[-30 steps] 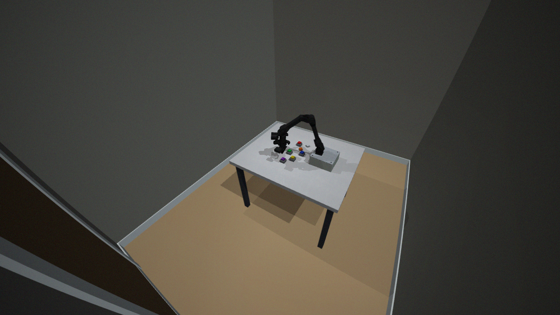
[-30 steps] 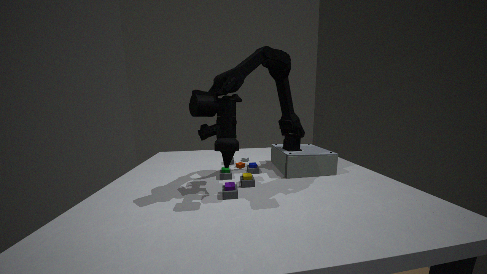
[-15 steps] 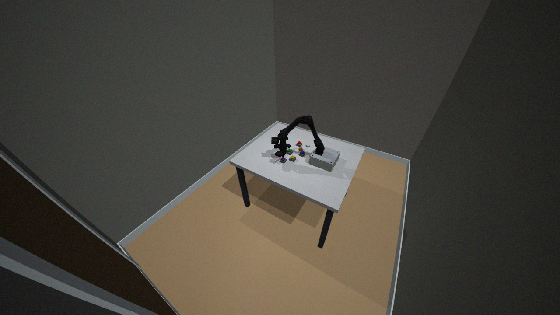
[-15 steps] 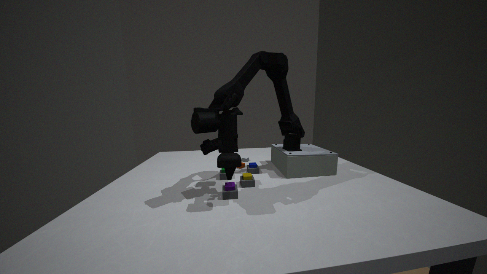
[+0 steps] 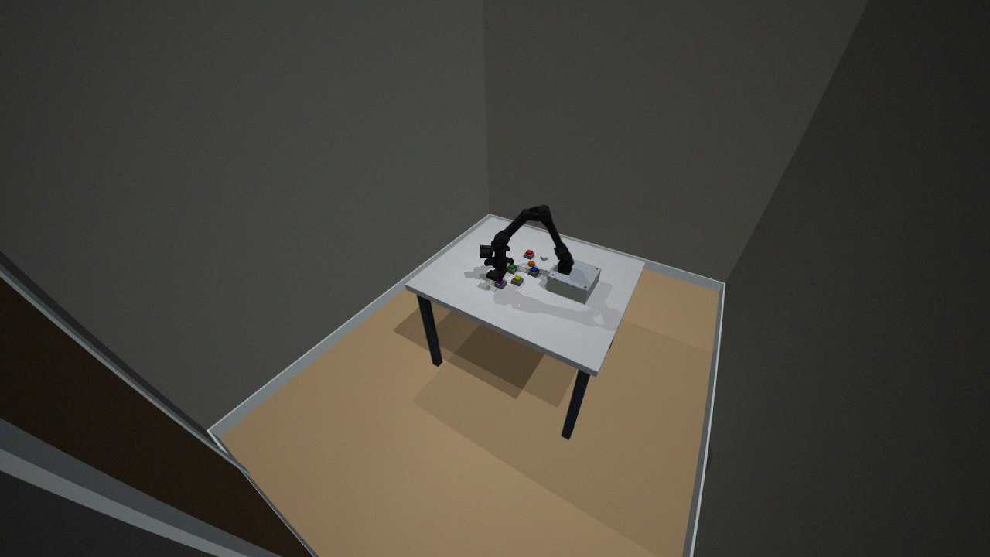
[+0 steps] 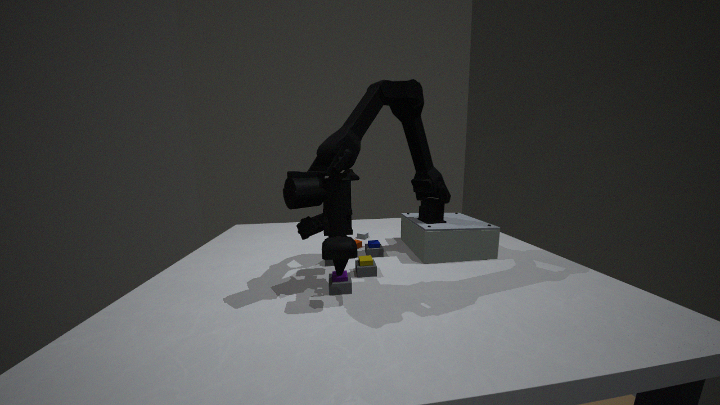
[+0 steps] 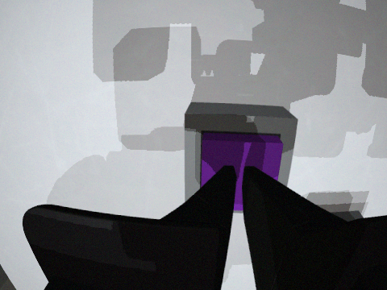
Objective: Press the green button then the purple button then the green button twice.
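Observation:
My gripper (image 5: pixel 500 278) (image 6: pixel 340 273) (image 7: pixel 237 176) is shut, with a thin gap between its fingertips and nothing held. It points down at the purple button (image 5: pixel 500 284) (image 6: pixel 344 277) (image 7: pixel 218 150). The tips are at the purple cap, which sits low in its grey housing; how far it is pressed I cannot tell. The green button (image 5: pixel 511 268) stands behind the gripper in the exterior view, where its cap is hidden and only part of its housing (image 6: pixel 329 262) shows. It is outside the wrist view.
The yellow button (image 5: pixel 517 278) (image 6: pixel 365 260) stands close beside the purple one. The blue button (image 5: pixel 534 271) (image 6: pixel 373 244), orange block (image 5: pixel 531 263) (image 6: pixel 358 243), white block (image 5: pixel 544 258) (image 6: pixel 362 235) and red button (image 5: pixel 528 253) are farther back. The arm's base box (image 5: pixel 568 282) (image 6: pixel 460 245) stands to the right.

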You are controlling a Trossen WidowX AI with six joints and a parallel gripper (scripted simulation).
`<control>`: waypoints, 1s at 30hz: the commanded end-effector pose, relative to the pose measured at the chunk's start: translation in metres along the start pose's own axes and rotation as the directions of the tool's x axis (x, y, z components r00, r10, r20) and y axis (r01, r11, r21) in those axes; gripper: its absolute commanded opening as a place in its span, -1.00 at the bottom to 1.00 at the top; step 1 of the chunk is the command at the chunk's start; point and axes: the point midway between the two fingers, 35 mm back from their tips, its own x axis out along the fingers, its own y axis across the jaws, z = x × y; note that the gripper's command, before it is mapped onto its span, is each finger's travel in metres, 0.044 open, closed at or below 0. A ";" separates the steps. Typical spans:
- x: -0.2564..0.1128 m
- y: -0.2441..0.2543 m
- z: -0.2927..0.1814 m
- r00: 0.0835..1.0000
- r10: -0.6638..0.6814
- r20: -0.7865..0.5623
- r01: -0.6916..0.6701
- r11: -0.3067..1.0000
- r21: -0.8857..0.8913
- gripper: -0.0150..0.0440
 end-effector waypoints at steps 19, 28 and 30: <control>0.003 -0.001 -0.001 1.000 -0.004 -0.003 0.004 1.000 0.003 -0.42; -0.033 0.000 0.000 1.000 -0.004 -0.003 0.004 1.000 0.003 -0.42; -0.060 0.001 0.001 1.000 -0.004 -0.002 0.004 1.000 0.003 -0.42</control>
